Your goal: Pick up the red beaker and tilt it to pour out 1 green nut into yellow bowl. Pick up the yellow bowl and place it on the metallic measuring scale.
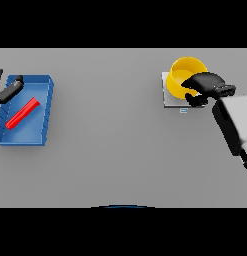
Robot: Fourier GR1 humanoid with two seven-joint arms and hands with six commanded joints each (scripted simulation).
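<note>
We see the yellow bowl [184,73] at the upper right of the frame, sitting on the metallic measuring scale [168,101]. Our right hand [204,86] has its fingers curled over the bowl's near rim. If we pull away too fast, the bowl could tip or slide off. We cannot see a nut inside. At the far left, the red beaker [23,113] lies in a blue tray [45,111], with our left hand [9,90] at the tray's edge; we cannot tell its fingers. Nothing blocks the way.
</note>
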